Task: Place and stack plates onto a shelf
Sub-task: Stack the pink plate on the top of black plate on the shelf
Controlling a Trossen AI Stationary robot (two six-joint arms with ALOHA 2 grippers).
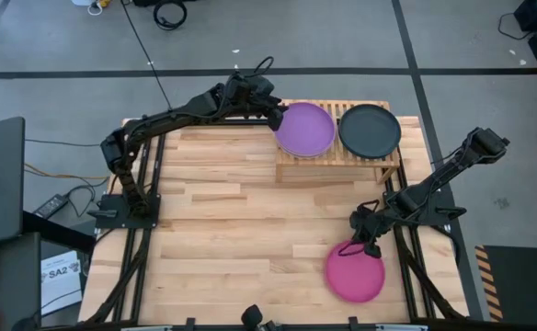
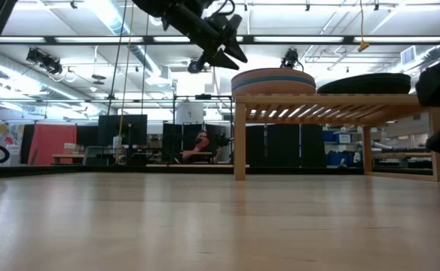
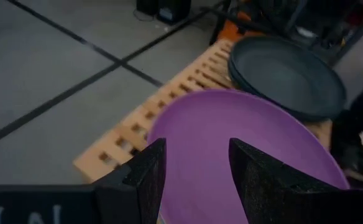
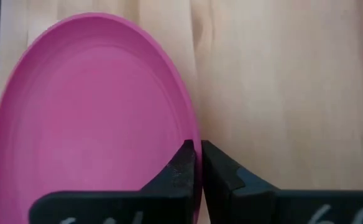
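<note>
Plank tabletop (image 1: 222,211) carrying shelf and one loose plate.
Shelf (image 1: 337,165) sits at the table's far edge; purple-topped plate stack (image 1: 304,129) on its left half, dark plate stack (image 1: 370,129) on its right. Magenta plate (image 1: 355,273) lies flat on the tabletop, near right corner.

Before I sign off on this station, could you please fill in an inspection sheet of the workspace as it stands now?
Surface: plank tabletop, mostly bare.
Job's things: purple plate tops a stack on the shelf, beside a black plate stack; magenta plate lies on the tabletop near the front edge.
Clutter: nothing seen on the tabletop.
Grippers: left gripper open at the purple plate's edge; right gripper shut on the magenta plate's rim.
Cables: cords on the floor left of the table.
Surroundings: grey floor with black lines; a seated person far behind.
</note>
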